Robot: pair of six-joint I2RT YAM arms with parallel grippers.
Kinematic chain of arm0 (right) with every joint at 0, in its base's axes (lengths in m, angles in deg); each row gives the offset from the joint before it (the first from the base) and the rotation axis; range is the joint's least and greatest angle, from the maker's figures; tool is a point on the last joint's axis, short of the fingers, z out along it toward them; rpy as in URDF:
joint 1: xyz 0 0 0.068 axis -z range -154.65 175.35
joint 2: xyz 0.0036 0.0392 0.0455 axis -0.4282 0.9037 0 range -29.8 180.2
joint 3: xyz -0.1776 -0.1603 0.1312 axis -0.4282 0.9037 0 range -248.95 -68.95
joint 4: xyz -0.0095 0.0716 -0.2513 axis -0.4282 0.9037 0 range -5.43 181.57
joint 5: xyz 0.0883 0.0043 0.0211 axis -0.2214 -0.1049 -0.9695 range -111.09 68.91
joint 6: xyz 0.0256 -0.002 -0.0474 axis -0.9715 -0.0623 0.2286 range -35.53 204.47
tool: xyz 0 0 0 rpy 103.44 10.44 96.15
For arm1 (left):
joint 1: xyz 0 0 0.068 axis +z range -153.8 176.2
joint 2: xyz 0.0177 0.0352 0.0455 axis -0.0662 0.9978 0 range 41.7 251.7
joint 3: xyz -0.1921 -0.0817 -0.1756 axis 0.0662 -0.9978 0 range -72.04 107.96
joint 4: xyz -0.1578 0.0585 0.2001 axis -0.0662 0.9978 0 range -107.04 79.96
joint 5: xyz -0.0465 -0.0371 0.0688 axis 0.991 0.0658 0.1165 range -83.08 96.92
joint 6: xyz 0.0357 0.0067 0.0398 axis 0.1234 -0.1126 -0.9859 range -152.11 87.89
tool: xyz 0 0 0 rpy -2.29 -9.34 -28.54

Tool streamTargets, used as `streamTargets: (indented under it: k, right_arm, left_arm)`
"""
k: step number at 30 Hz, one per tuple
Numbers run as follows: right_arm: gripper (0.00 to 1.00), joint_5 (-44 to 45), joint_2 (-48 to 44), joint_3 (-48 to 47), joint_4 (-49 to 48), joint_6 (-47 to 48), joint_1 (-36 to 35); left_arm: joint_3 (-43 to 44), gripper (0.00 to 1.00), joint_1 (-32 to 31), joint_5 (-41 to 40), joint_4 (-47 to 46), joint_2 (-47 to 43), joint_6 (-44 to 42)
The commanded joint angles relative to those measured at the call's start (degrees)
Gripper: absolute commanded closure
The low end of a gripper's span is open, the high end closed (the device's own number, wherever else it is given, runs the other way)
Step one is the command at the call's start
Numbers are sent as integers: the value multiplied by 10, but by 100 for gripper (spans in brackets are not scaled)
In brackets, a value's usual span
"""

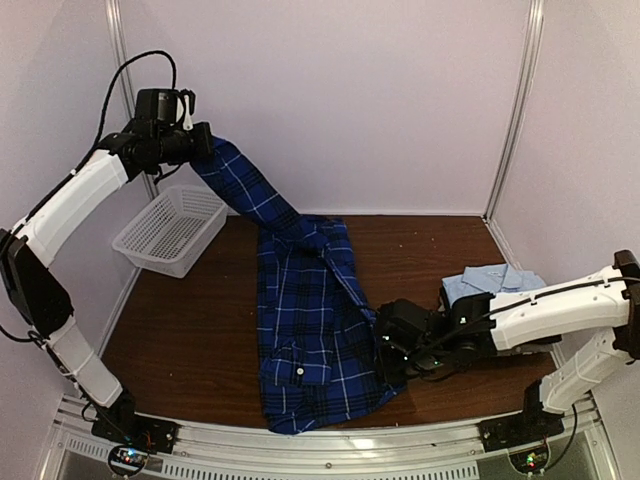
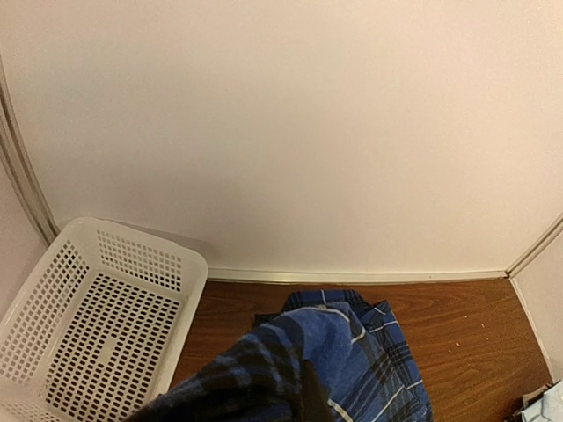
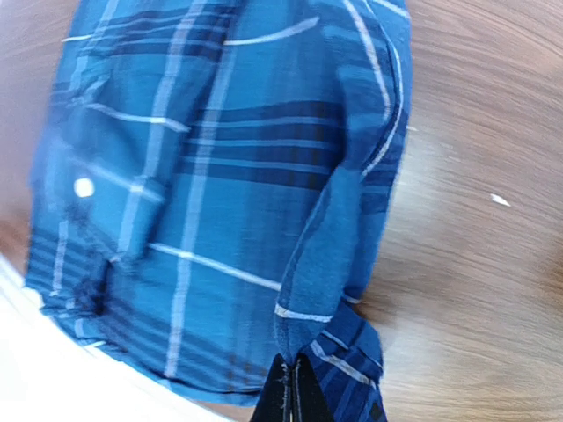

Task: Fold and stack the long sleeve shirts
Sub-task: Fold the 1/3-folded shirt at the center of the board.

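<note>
Hard to see: the left wrist view shows almost nothing of the left fingers (image 2: pixel 313 397), just a dark sliver at the bottom edge, buried in cloth. The right wrist view is motion-blurred and the right fingers (image 3: pixel 284 397) are cut off at the bottom edge, tips only. In the top view the right arm covers the near part of the light blue shirt (image 1: pixel 492 282). Its collar end shows, folded, on the right of the tabletop (image 1: pixel 190 340). The left wrist view catches only a pale corner of it, bottom right. The raised end of the plaid shirt (image 1: pixel 305 330) vanishes at the left fingers, so can't tell if it's a sleeve or a corner.

Plaid shirt: body lies flat mid-tabletop, running from the near edge toward the back wall. One strip rises up-left, off the tabletop, to the left fingers, which are high at back-left, over the basket (image 1: pixel 170 232) side. Left fingers are clamped tight on that strip. Right fingers are low at the shirt's right edge, near the front hem, pinched on a fold of cloth w/ no gap btw the tips. A white button (image 3: pixel 84 187) shows left of that fold. Basket sits back-left, apart from the flat part of the shirt.
</note>
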Motion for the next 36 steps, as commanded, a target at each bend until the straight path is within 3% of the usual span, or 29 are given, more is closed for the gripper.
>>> streamTargets:
  k: [1,13,22,26,33,36]
  right_arm:
    - [100,-44,7,-30,-38,29,-10]
    - [100,-158,94,-86,-106,74,-12]
    - [100,-204,130,-71,-153,67,-12]
    - [91,-198,119,-75,-162,65,-11]
    - [64,-169,65,-68,-124,70,1]
    - [59,-152,47,-61,-105,80,5]
  left_arm:
    - [-16,100,30,-10,-23,-16,-16]
    - [-31,100,62,-19,-20,-27,-26]
    - [-58,100,65,-33,-23,-50,-28]
    - [-62,100,65,-31,-22,-49,-31]
    - [-60,100,73,-40,-15,-47,-31]
    - [-52,100,80,-31,-7,-41,-30]
